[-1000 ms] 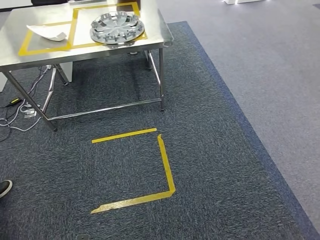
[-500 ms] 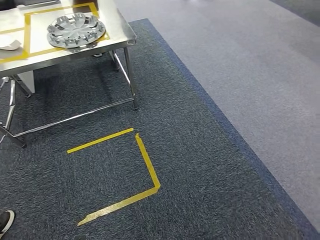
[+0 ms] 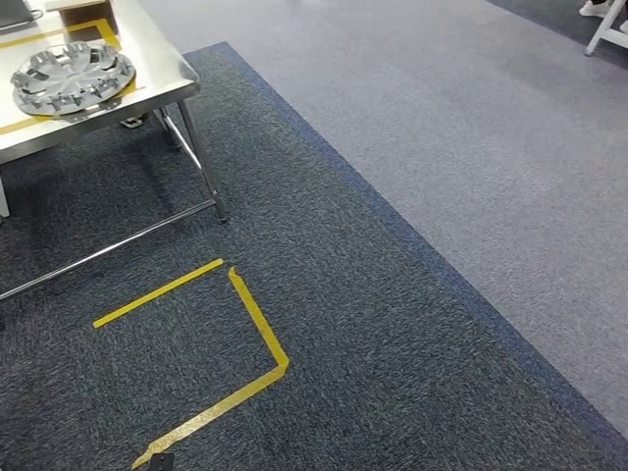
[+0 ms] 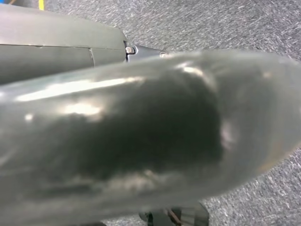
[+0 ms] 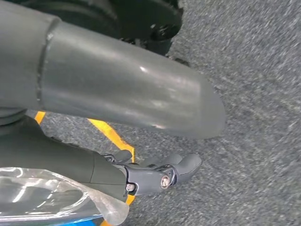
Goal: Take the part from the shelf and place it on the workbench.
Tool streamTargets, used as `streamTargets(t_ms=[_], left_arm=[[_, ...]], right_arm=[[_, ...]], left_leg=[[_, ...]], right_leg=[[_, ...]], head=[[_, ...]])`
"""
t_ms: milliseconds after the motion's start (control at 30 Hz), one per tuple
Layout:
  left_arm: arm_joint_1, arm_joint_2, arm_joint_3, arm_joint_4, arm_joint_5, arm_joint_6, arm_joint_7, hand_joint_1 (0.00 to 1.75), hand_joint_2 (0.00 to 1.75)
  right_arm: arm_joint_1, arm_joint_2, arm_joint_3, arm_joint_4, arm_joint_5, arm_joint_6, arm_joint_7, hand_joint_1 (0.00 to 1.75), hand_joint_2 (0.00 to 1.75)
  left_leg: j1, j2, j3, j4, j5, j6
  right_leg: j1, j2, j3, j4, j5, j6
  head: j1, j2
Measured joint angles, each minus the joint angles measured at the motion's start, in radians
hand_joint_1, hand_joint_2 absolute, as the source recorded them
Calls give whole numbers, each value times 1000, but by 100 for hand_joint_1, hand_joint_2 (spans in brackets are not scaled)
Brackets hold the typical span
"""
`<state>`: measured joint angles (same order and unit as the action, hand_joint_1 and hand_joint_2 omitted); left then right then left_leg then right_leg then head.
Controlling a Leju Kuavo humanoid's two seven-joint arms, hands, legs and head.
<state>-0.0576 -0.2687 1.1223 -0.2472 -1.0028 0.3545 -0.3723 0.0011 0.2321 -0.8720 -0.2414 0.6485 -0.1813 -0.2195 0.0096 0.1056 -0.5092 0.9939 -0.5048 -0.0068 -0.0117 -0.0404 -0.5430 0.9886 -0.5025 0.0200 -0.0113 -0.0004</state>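
Observation:
A silver wheel cover [image 3: 73, 77] lies flat on the steel workbench [image 3: 159, 74] at the far left of the head view, inside a yellow tape outline. My left hand [image 4: 149, 132] hangs over the carpet, its thick grey thumb blurred close to the camera and its dark fingers [image 4: 71, 44] lying straight with nothing in them. My right hand [image 5: 142, 141] also hangs above the carpet; its dark fingers [image 5: 160, 175] stretch out under the grey thumb and hold nothing.
Yellow tape [image 3: 255, 329] marks a square corner on the dark carpet in front of the workbench legs [image 3: 203, 162]. Lighter grey floor [image 3: 459, 128] spreads to the right. A white stand leg [image 3: 603, 34] and a person's shoe [image 3: 593, 8] are at the far right.
The whole picture has slid left: the camera has turned right. The workbench and wheel cover now sit at the left edge, and more grey floor shows on the right.

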Motion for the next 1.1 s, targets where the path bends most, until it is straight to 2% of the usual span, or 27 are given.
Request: streamTargets(t_ms=[33,100,133,167,200,233,267,300,333,400,433,467,500,533,567,600,633,700,767,800,833,867,933,967,1000,1033,1100], left_arm=[[0,0,0,0,0,0,0,0,0],[1,0,0,0,0,0,-1,0,0],[2,1,0,0,0,0,-2,0,0],[4,1,1,0,0,0,-2,0,0],[6,2,1,0,0,0,-2,0,0],[6,2,1,0,0,-1,-2,0,0],[6,2,1,0,0,-3,-2,0,0],[5,2,1,0,0,-6,-2,0,0],[4,2,1,0,0,-9,0,0,0],[1,1,1,1,-4,-16,14,0,0],[-1,0,1,1,-8,-18,24,0,0],[-3,-1,1,2,-11,-19,30,0,0],[-5,-2,1,2,-13,-17,31,0,0],[-6,-4,1,2,-12,-12,26,0,0],[-7,-5,2,2,-8,-7,19,0,0],[-8,-7,2,2,-3,-3,13,0,0],[-8,-8,4,2,3,-1,10,0,0],[-7,-8,11,2,16,-4,10,0,0],[-7,-9,19,2,14,-11,18,0,0],[-8,-10,20,2,6,-12,25,0,0],[-8,-12,20,2,-3,-9,32,0,0],[-7,-14,19,2,-10,-1,34,0,0],[-6,-17,19,2,-18,19,29,0,0],[-5,-16,19,2,-21,27,26,0,0],[-5,-15,19,2,-26,34,26,0,0],[-5,-14,19,2,-30,38,31,0,0],[-4,-13,19,2,-41,44,46,0,0]], right_arm=[[0,0,0,0,0,0,0,0,0],[-1,0,-1,0,0,0,0,0,0],[-3,0,-1,0,0,0,0,0,0],[-3,0,-1,0,0,0,0,0,0],[-2,0,-1,0,0,0,1,0,0],[-1,-1,-1,0,1,-1,2,0,0],[-1,-1,-2,0,1,-3,4,0,0],[-1,-1,-2,0,0,-8,2,0,0],[-2,-2,-4,0,-7,-15,-3,0,0],[-7,-6,-15,0,-32,-28,-30,0,0],[-10,-9,-24,0,-48,-30,-48,0,0],[-11,-14,-34,0,-59,-30,-64,0,0],[-11,-22,-43,0,-65,-27,-76,0,0],[-12,-29,-51,0,-65,-25,-83,0,0],[-14,-37,-57,0,-62,-22,-84,0,0],[-16,-44,-62,0,-57,-21,-81,0,0],[-19,-49,-65,0,-51,-22,-75,0,0],[-23,-57,-69,0,-45,-27,-57,0,0],[-23,-63,-79,0,-54,-30,-50,0,0],[-22,-64,-87,0,-63,-28,-55,0,0],[-22,-65,-96,0,-69,-23,-62,0,0],[-24,-65,-103,0,-71,-18,-67,0,0],[-31,-65,-111,0,-66,-13,-64,0,0],[-33,-65,-114,1,-64,-13,-60,0,0],[-34,-64,-118,3,-64,-11,-59,0,0],[-34,-64,-123,4,-66,-7,-60,0,0],[-34,-62,-132,6,-69,5,-70,0,0]], left_leg=[[2,-21,-6,18,-17,-5],[4,-73,-45,118,-84,-11],[3,-89,-74,190,-121,-9],[3,-95,-100,252,-145,-7],[3,-97,-114,286,-150,-5],[3,-99,-113,282,-133,-1],[2,-104,-97,243,-100,3],[3,-123,-70,175,-58,8],[4,-152,-44,110,-26,13],[5,-197,-13,27,0,17],[4,-200,-12,20,-4,18],[3,-190,-11,16,-4,18],[3,-177,-11,13,-1,22],[4,-163,-10,8,2,28],[5,-148,-9,4,5,33],[6,-132,-8,0,7,36],[6,-120,-9,0,7,38],[4,-92,-10,0,7,38],[4,-63,-10,0,6,38],[4,-50,-9,0,6,37],[4,-38,-8,1,4,36],[1,-28,-6,1,2,32],[-5,-8,-2,4,-4,21],[-9,1,-1,4,-5,16],[-9,11,1,5,-6,11],[-7,10,3,6,-9,5],[-2,-31,-8,46,-44,-5]], right_leg=[[-2,7,2,-1,3,-6],[-3,28,3,-3,8,-17],[-2,40,1,-2,10,-20],[0,53,-1,-2,11,-22],[2,67,-1,-1,12,-23],[3,82,-1,0,12,-23],[4,97,-1,2,12,-23],[4,111,-1,4,12,-23],[5,125,-3,7,12,-21],[3,151,-14,14,14,-12],[0,163,-21,15,18,-4],[-3,175,-27,14,21,3],[-4,171,-34,16,21,9],[-3,153,-43,27,14,15],[-1,125,-61,60,-6,19],[1,92,-83,102,-31,22],[1,70,-107,151,-57,25],[0,53,-155,252,-98,30],[-2,46,-168,288,-95,35],[-4,40,-150,257,-72,36],[-5,28,-112,191,-40,36],[-2,1,-72,119,-18,35],[1,-37,-16,21,5,24],[5,-42,-11,10,3,18],[5,-29,-14,11,5,10],[4,-18,-16,12,7,4],[2,3,-17,9,11,-8]], head=[[-2,0],[-5,0],[-6,0],[-6,0],[-6,0],[-6,0],[-6,0],[-6,0],[-6,0],[-6,0],[-6,0],[-6,0],[-6,0],[-4,0],[1,0],[5,0],[9,0],[10,0],[10,0],[10,0],[10,0],[11,0],[10,0],[9,0],[8,0],[6,0],[4,0]])
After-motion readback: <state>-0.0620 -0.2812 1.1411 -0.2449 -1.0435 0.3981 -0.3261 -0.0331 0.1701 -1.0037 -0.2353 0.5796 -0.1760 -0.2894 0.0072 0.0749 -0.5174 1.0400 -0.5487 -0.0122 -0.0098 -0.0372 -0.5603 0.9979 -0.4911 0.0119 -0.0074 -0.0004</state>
